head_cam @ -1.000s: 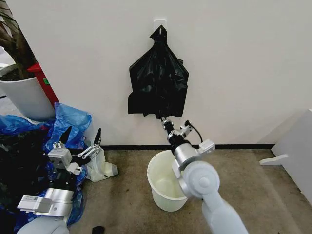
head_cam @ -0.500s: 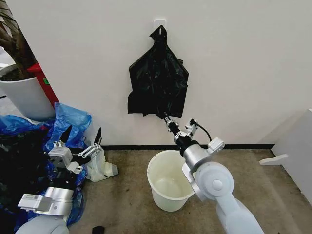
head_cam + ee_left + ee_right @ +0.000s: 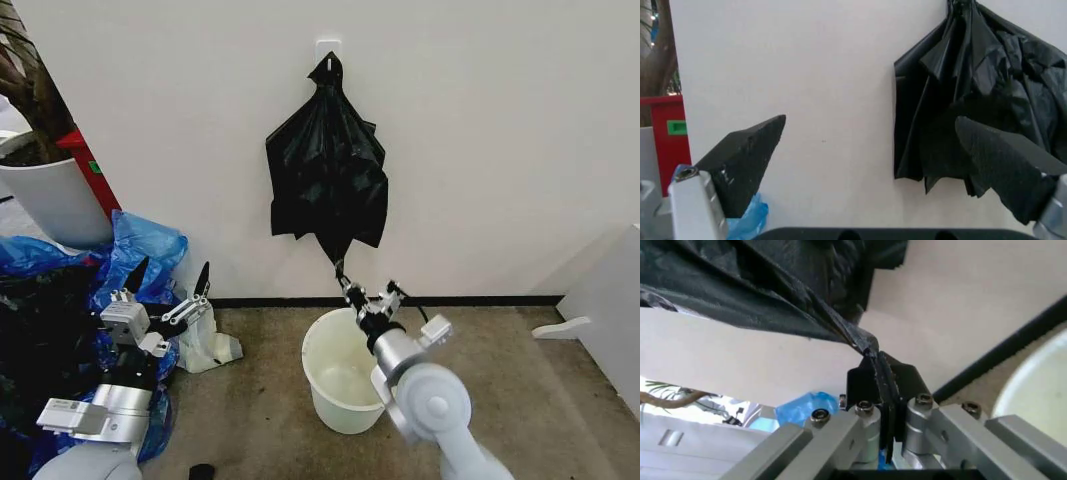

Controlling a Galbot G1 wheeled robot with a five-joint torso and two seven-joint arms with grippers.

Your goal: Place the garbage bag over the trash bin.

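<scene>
Garbage bag [image 3: 327, 175]: thin, glossy black plastic, hanging in a fan-shaped bunch from a white hook plate [image 3: 328, 47] high on the pale wall, gathered to a point at the hook and drawn down to a second narrow point at its lowest corner. Right gripper [image 3: 345, 282]: lowered with that lowest corner, its fingers pressed together on the drawn-down tip of the bag; in the right wrist view the black fingers [image 3: 863, 382] meet flat with a strip of black film pinched between them and the rest of the bag [image 3: 767, 285] stretching away above. Trash bin [image 3: 343, 373]: round cream-white bucket with a rolled rim, upright on the brown floor [image 3: 260, 400] just beside the wall's dark baseboard, directly below the hanging bag and partly behind the right arm; no bag over it. Left gripper [image 3: 168, 287]: held low at the left of the head view, in front of blue plastic bags [image 3: 140, 250], its two black fingers spread wide with nothing between them; in the left wrist view the fingers [image 3: 747, 157] frame the wall and the hanging bag [image 3: 973, 100] well beyond them. White plant pot [image 3: 50, 200]: on the floor at the far left, near a red object against the wall.
</scene>
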